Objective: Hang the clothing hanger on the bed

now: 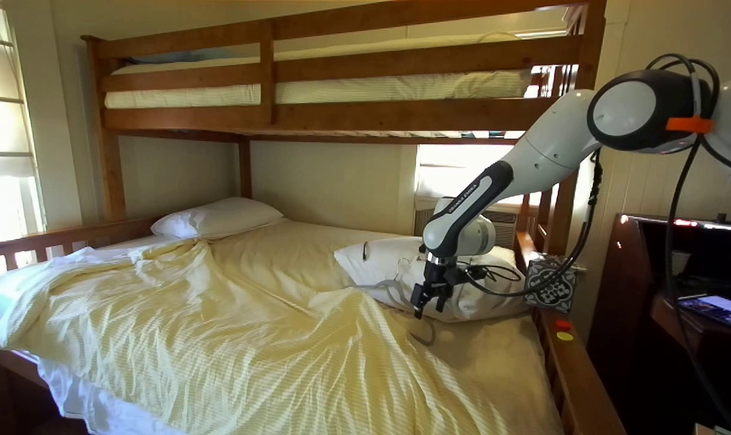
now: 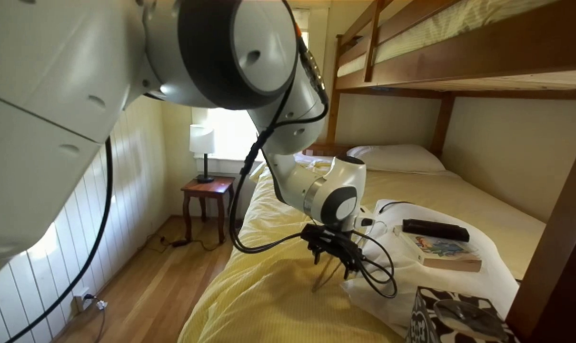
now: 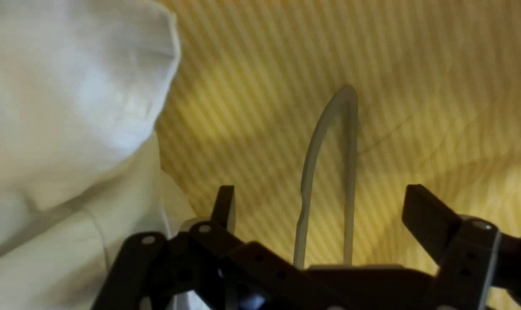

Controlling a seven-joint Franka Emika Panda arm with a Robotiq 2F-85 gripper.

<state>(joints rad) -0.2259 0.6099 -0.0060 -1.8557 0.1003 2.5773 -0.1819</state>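
Your white-and-black, smooth-shelled jointed arm (image 1: pixel 541 151) slopes down from its large, round black-and-white joint (image 1: pixel 628 109); your white, rounded wrist (image 1: pixel 444 238) is bent so that it points downward; beneath it, your black, two-fingered gripper (image 3: pixel 320 193) hangs with its dark, blocky fingers (image 3: pixel 430 219) spread wide apart.

A lamp (image 2: pixel 202 139) tops a table (image 2: pixel 217 186) by a bright window (image 2: pixel 233 135).

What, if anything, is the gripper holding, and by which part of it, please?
Nothing is held: the wrist view shows the gripper open, with a gap on either side of the clothing hanger seen between its jaws.
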